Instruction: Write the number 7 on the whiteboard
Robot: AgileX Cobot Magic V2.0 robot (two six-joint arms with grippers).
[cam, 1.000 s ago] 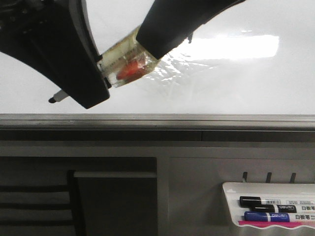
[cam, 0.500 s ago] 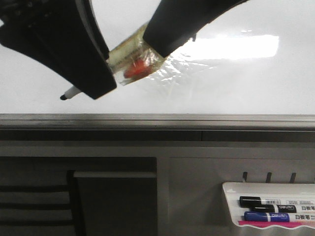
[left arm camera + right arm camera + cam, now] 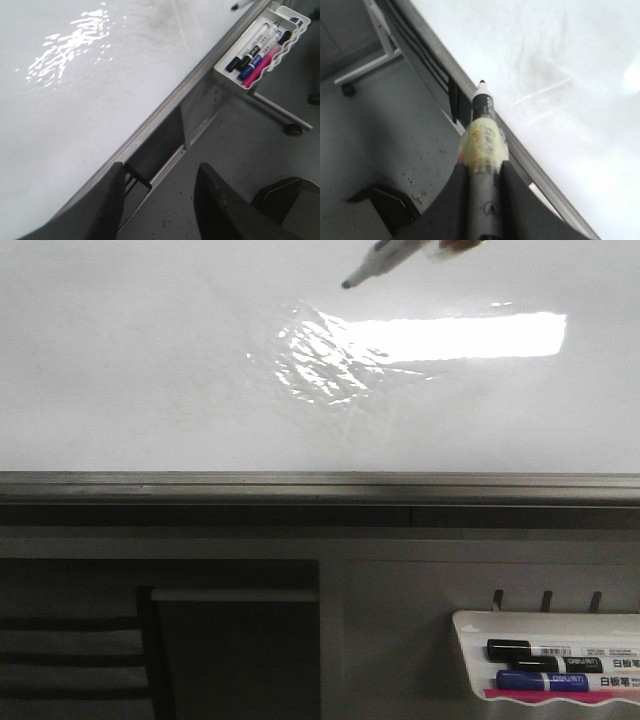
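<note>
Both arms have left the middle of the front view since the earlier frame, and only the marker (image 3: 372,262) now pokes in at the top edge, tip pointing down-left, just off the whiteboard (image 3: 150,370). The board face below it lies wide open from left to right, with a wrinkled shiny patch (image 3: 325,360) and a bright rectangular reflection (image 3: 460,337) right of centre. No drawn 7 can be made out on the board in any view. The grey edge rail (image 3: 320,482) runs along the whole near edge of the board. Below it at the right hangs a white tray (image 3: 470,660) holding spare markers (image 3: 540,665).

The right pincer (image 3: 483,175) is clamped on the marker's barrel, a yellowish tape wrap (image 3: 483,145) sitting just ahead of its fingers, the tip up over the board face. The left pincer (image 3: 160,205) is spread apart and holds nothing, hanging near the rail over the floor, well apart from the tray.
</note>
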